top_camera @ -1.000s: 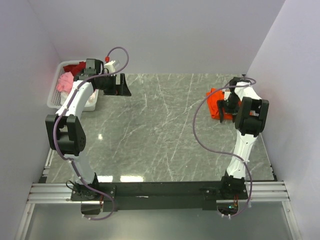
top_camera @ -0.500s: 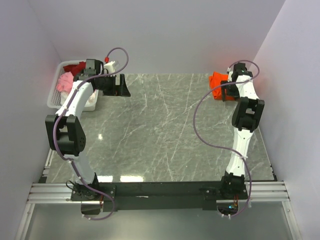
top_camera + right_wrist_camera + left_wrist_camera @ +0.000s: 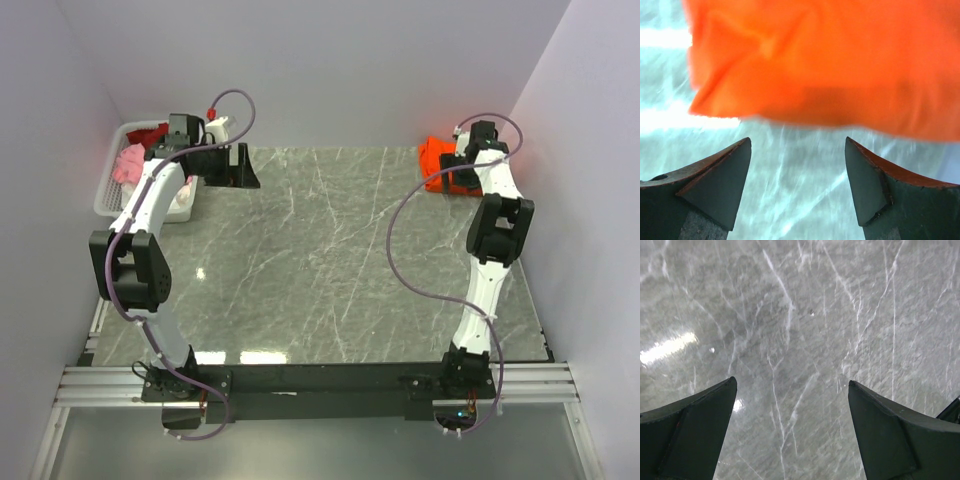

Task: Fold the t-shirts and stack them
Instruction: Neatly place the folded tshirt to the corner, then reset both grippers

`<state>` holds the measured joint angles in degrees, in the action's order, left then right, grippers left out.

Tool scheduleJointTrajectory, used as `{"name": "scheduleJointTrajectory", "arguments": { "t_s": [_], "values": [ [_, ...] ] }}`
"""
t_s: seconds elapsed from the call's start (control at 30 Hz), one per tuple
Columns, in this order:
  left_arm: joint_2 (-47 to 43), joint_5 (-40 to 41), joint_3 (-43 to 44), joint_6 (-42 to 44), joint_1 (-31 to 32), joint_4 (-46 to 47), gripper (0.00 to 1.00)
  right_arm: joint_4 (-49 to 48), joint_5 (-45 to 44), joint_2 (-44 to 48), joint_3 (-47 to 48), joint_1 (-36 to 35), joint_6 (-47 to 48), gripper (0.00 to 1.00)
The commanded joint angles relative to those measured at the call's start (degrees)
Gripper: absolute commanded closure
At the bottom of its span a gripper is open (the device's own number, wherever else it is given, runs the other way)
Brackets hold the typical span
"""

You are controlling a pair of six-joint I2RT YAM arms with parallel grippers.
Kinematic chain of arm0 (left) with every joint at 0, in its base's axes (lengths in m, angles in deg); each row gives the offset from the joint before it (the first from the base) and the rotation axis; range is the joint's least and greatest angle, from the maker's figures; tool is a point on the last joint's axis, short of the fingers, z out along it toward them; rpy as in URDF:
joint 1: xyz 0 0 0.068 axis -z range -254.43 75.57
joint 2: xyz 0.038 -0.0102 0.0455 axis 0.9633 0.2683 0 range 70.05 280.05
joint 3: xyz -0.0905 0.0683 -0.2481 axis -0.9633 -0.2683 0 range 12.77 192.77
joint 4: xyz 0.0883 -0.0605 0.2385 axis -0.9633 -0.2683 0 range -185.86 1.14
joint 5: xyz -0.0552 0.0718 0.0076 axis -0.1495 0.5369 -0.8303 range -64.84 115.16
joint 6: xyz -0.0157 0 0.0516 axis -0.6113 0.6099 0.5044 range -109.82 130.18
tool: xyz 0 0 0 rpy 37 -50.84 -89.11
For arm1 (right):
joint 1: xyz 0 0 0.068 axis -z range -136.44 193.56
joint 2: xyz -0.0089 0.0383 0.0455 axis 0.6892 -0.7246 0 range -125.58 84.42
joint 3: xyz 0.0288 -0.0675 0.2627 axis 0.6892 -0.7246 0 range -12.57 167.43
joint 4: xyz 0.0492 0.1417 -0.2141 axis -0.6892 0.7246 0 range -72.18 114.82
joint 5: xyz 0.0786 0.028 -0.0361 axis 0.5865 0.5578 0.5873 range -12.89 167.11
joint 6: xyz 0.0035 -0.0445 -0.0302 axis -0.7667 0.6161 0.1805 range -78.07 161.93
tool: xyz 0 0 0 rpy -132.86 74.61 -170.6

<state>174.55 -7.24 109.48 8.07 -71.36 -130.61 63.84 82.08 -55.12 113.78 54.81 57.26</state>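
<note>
Left fingers (image 3: 690, 430) wide above table (image 3: 800, 315), right fingers (image 3: 715, 185) wide, empty, beside orange t-shirt (image 3: 840, 65)

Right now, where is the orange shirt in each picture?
Top external: the orange t-shirt lies folded at the far right corner of the grey marble table.
Left wrist: not in it; only bare table shows.
Right wrist: blurry, filling the top, just beyond the open right hand.
Shared landmark: the table's white veins show in all three views.

The left arm (image 3: 150, 195) and right arm (image 3: 480, 290) share white links, black joints, looping purple cables (image 3: 390, 250) and dark wedge-shaped fingers (image 3: 690, 425).
</note>
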Motion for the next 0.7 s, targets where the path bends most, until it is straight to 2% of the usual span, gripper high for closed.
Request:
{"name": "scheduleJointTrajectory", "arguments": {
  "t_s": [0.0, 0.1, 0.2, 0.3, 0.37, 0.47, 0.53, 0.67],
  "values": [
    [-0.53, -2.22, 3.31, 1.05, -0.26, 2.9, 0.01, -2.17, 3.28, 12.79, -2.68, 0.27, 2.24, 0.18],
    [0.43, -1.96, 5.85, 1.49, -0.17, 3.35, 0.01, 0.03, 7.58, 18.86, -3.91, 0.27, -0.03, 0.17],
    [3.68, -1.1, 12.35, 4.22, 0.27, 1.16, 0.01, 2.23, 12.77, 24.57, -5.05, 0.18, -4.41, 0.15],
    [6.75, 4.25, 18.41, 3.34, 1.06, 0.28, 0.01, 2.5, 16.03, 30.98, -9.96, -0.87, -7.94, 0.15],
    [7.2, 6.46, 18.35, 2.73, 1.41, 0.97, 0.01, 1.88, 17.34, 36.68, -17.33, -1.75, -8.39, 0.14],
    [4.84, 9.19, 13.18, 2.72, 1.94, 3.51, 0.01, -0.31, 18.23, 44.6, -30.33, -5.08, -8.83, 0.14],
    [2.82, 10.25, 6.68, 3.42, 2.55, 4.57, 0.01, -2.85, 17.36, 50.12, -40.5, -8.5, -8.22, 0.14],
    [-4.38, 12.1, -4.75, 3.25, 3.69, 7.82, 0.01, -7.08, 15.95, 56.74, -52.15, -12.9, -8.03, 0.13]
  ]
}}
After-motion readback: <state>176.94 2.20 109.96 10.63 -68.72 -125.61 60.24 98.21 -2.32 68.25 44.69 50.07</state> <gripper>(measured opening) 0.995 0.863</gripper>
